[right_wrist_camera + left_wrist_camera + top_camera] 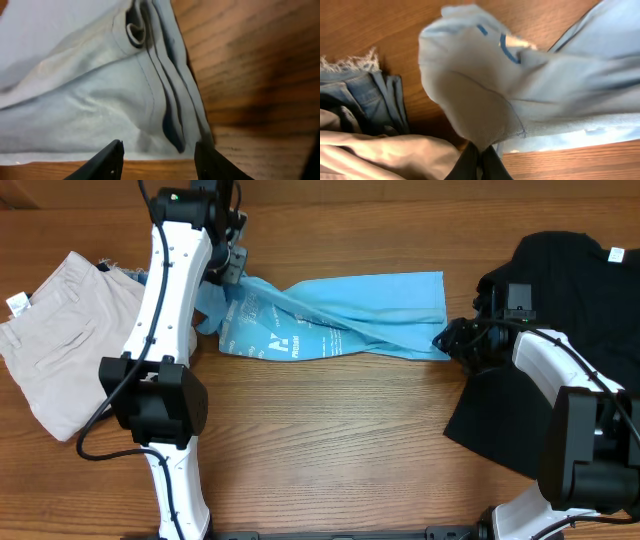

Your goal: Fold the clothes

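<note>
Trousers (60, 330), jeans (370, 97) beside left pincer (480, 154) — clamped on blue T-shirt (340, 315); right pincer (157, 150) apart

Bright and even from above in the overhead view, sharp edge to edge, with soft short shadows on the wooden bench (340, 450); almost no detail within the black T-shirt (570, 270). Dimmer and warmer at the left wrist, with the light blue T-shirt (530, 85) smeared and out of focus. Soft focus at the right wrist, with dark shadow across the wood at right.
</note>
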Robot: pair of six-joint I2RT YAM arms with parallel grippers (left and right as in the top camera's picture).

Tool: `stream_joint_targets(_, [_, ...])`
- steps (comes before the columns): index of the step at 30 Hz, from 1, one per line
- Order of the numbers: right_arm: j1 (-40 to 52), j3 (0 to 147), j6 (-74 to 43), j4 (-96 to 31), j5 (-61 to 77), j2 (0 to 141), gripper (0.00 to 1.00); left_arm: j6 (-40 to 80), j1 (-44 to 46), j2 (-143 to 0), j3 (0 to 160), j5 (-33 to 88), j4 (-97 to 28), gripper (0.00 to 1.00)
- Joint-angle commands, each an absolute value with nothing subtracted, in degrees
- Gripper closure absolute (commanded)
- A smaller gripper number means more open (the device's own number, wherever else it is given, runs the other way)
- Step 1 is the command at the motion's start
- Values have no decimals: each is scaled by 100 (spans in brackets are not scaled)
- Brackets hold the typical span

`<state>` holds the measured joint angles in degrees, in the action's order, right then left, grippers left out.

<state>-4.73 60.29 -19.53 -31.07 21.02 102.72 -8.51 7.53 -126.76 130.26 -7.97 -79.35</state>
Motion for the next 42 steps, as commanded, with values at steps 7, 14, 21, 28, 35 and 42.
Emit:
stream_joint_targets(7, [-137,5994,-1953,-2582,2257,10296,44,-622,797,-12545,13528,-528,-8062,96])
stream_joint_targets(14, [128,5994,-2178,-2757,1848,10477,45,-620,794,-12545,13528,-528,-8060,96])
stream_joint_targets(21, [128,5994,-2390,-3044,1651,10569,54,-620,797,-12545,13528,-526,-8060,96])
stream_joint_targets(28, [123,5994,-2429,-2808,1391,10569,79,-620,797,-12545,13528,-480,-8062,96])
stream_joint_targets(35, [-231,6001,-2403,-2001,1610,10569,96,-622,797,-12545,13528,-482,-8058,96])
stream_joint_targets(42, [-362,6001,-2405,-1900,2119,10569,62,-622,797,-12545,13528,-482,-8060,96])
